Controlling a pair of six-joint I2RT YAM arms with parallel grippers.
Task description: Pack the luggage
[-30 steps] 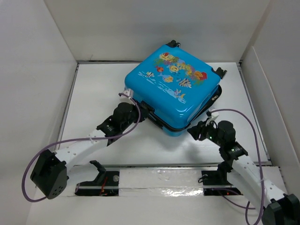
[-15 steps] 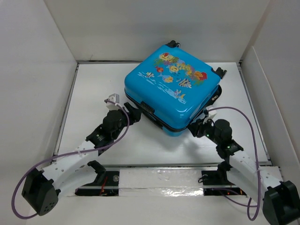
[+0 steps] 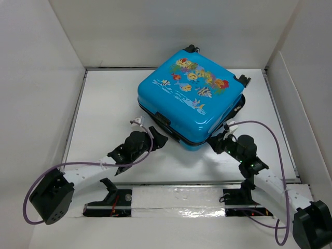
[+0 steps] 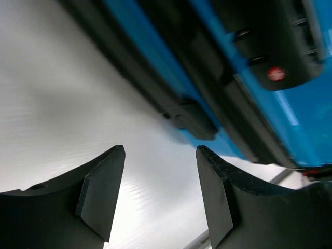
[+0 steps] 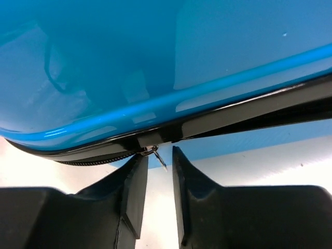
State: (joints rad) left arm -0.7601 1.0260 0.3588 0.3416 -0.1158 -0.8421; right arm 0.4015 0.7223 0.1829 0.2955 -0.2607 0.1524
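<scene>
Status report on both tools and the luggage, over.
Left tool open, empty, beside luggage. Right tool narrow, zipper pull between its jaws, not pinched. Luggage lid down. Nothing blocking.

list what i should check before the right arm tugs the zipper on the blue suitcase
1. Suitcase lid down on its base: ok, the shells sit together along the near edge.
2. Zipper pull lined up with the right gripper: ok, it hangs in the gap at the fingertips.
3. Firm pinch on the pull: not ok, a gap shows between the fingers and they are not clamped on it.
4. Left gripper out of the way: ok, it is open, empty and short of the suitcase's side.
5. How much of the zip is already closed: cannot tell from these views.
</scene>
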